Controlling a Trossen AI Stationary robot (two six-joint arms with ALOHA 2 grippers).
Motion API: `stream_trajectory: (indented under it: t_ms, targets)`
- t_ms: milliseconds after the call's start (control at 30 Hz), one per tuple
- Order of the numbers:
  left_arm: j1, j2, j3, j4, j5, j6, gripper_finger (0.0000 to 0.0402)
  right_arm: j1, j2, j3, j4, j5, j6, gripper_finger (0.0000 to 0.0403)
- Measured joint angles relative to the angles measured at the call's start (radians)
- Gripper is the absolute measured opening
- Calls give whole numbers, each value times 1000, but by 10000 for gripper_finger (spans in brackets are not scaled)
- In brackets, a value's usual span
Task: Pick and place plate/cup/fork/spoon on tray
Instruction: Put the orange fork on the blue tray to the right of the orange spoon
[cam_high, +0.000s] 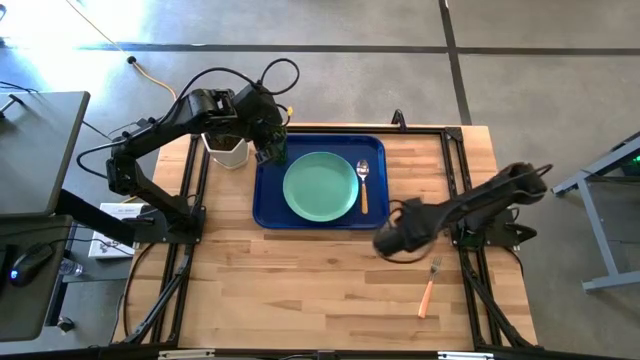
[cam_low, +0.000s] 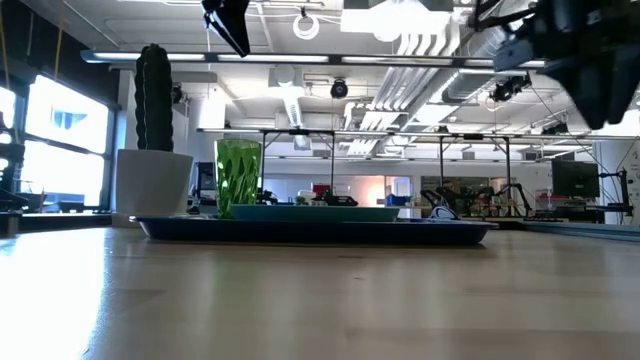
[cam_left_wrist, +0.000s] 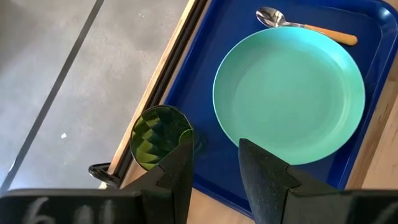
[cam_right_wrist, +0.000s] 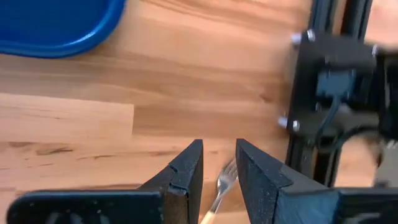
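Note:
The dark blue tray lies at the table's far middle. On it stand the mint-green plate, the spoon to the plate's right, and the green cup, upright in the tray's far left corner. My left gripper is open and empty, high above the cup. The fork lies flat on the wood near the table's right near side. My right gripper is open and empty above the table, just to the left of the fork's tines.
A white pot with a cactus stands just off the tray's far left corner, close to my left gripper. A black metal frame runs along the table's left and right sides. Bare wood lies between the tray and the near edge.

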Motion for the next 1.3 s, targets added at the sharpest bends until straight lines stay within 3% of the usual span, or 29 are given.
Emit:
stream_trajectory:
  t_ms: [267, 467, 900, 1167, 1300]
  targets:
    - [0, 0, 0, 1, 3, -25, 115, 139, -168, -73, 8, -58, 322, 84]
    - [6, 0, 0, 0, 2, -25, 115, 243, -204, -78, 2, -62, 469, 91]
    - [6, 0, 0, 0, 3, -73, 115, 341, -152, -78, 40, -124, 523, 167]
    - [6, 0, 0, 0, 3, -85, 115, 373, -88, -78, 96, -117, 533, 174]
    - [6, 0, 0, 0, 3, -85, 115, 396, -41, -78, 107, -57, 518, 174]
